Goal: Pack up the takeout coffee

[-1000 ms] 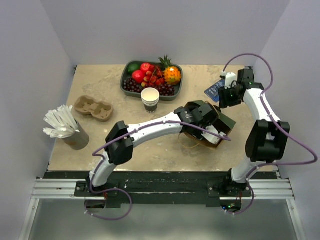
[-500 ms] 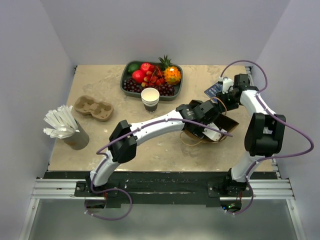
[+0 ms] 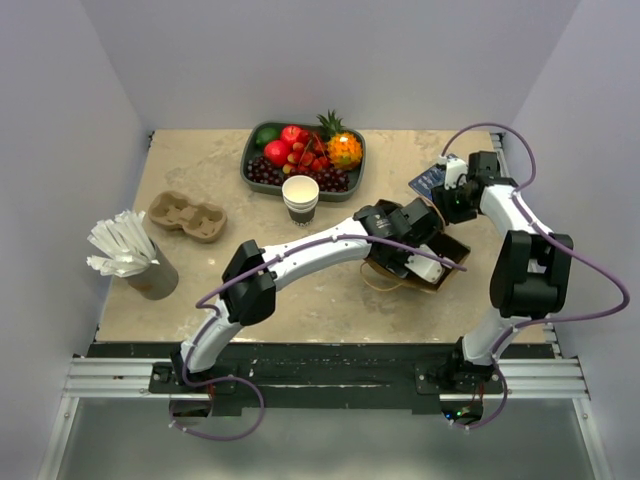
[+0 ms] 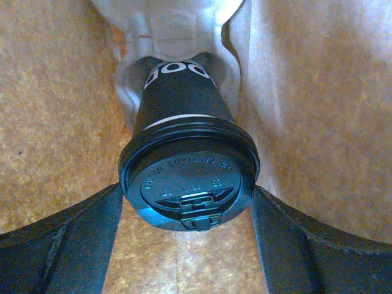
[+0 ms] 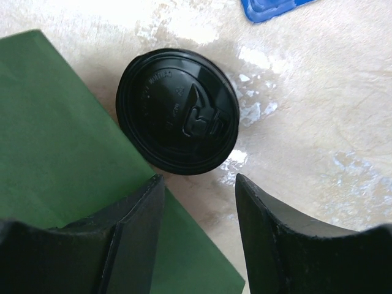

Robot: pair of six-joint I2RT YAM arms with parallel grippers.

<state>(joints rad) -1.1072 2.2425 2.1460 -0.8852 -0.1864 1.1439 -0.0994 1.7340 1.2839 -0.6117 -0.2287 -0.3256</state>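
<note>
The takeout coffee (image 4: 184,116) is a dark cup with white lettering and a black lid (image 4: 188,184). It stands in a whitish pulp holder (image 4: 168,30) inside a brown paper bag (image 4: 318,110). My left gripper (image 4: 188,191) is shut on the lid's rim, one finger touching each side. From above, the bag (image 3: 385,270) stands upright with the left gripper (image 3: 425,255) reaching into it. My right gripper (image 5: 199,180) stands open just above the table, close to a second black lid (image 5: 177,110) beside a green surface (image 5: 55,135). I cannot tell whether a cup is under that lid.
A fruit tray (image 3: 255,175) sits at the back, with stacked white cups (image 3: 300,198) in front of it. A pulp cup carrier (image 3: 188,216) and a holder of white straws (image 3: 130,255) stand at the left. A blue packet (image 3: 428,182) lies by the right gripper (image 3: 445,200).
The right gripper has moved down, toward the table, and its jaws have widened slightly. The left arm has stayed almost still in the bag.
</note>
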